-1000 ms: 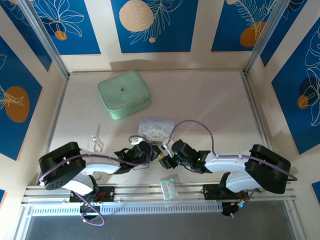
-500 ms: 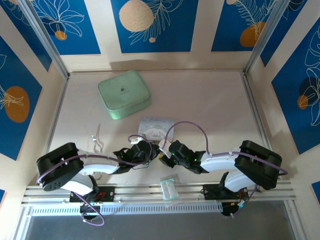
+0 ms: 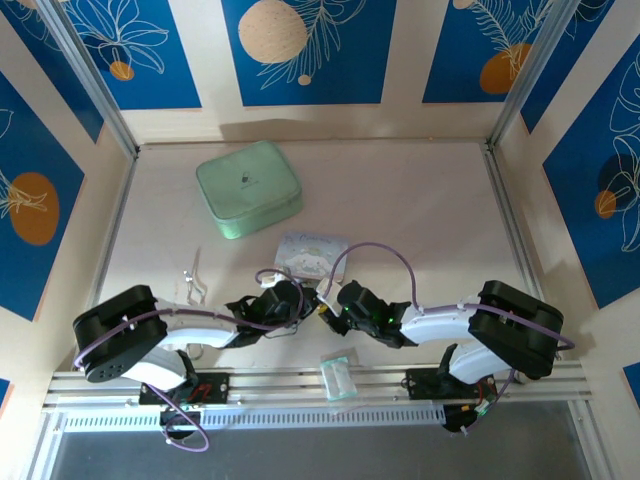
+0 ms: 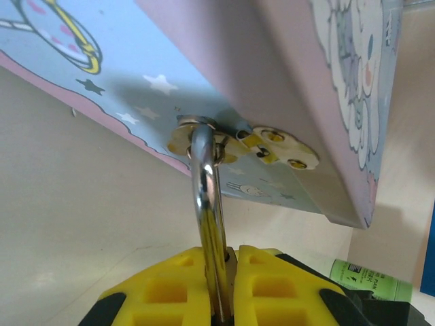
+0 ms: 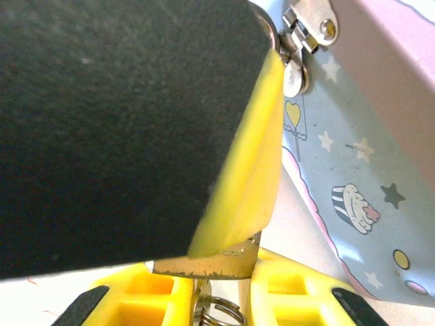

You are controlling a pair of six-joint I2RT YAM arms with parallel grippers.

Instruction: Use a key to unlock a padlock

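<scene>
- The light blue cartoon box (image 3: 312,250) lies just beyond both my grippers, its hasp (image 4: 272,144) facing them.
- My left gripper (image 4: 228,268) is clamped tight on the padlock (image 4: 206,197), whose silver shackle is threaded through the hasp; its body is hidden.
- My right gripper (image 5: 217,288) pinches the key (image 5: 217,263), a flat metal piece, just beside the left finger and near the hasp.

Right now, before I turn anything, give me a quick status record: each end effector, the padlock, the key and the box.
left end effector: shut on the padlock shackle
padlock: shackle threaded through the hasp of the light blue box
right end effector: close against the left one, beside the box; grip unclear
key: cannot pick it out; a small coiled ring sits between the right fingers
lock state: cannot tell
</scene>
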